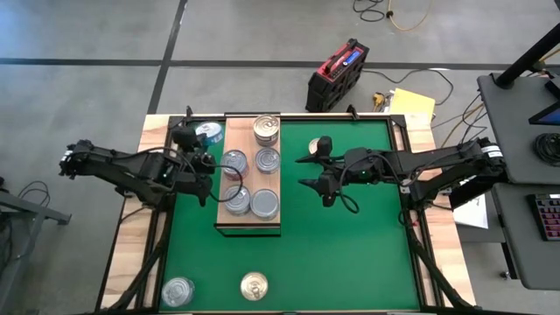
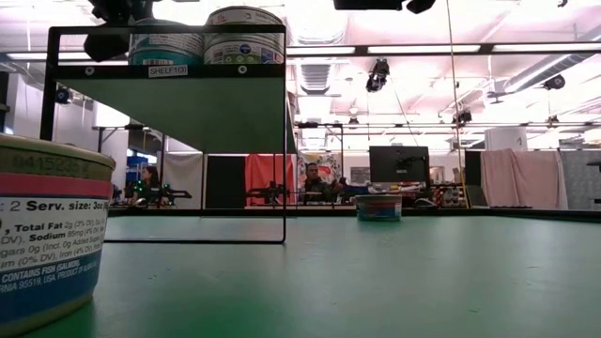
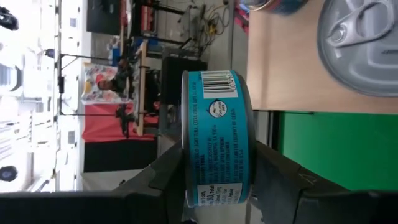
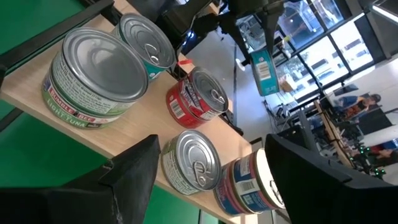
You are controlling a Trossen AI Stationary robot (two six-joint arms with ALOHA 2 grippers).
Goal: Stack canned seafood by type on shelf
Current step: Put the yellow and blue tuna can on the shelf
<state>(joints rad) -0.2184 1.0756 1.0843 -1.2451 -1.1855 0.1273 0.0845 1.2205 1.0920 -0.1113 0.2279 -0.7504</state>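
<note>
Looking down from above, the left gripper (image 1: pixel 207 172) sits at the left edge of the shelf (image 1: pixel 236 225). Its wrist view shows the fingers pinching a teal can (image 3: pixel 214 137) on its edge, lid sideways. The right gripper (image 1: pixel 313 172) waits wide open, right of the shelf.
</note>
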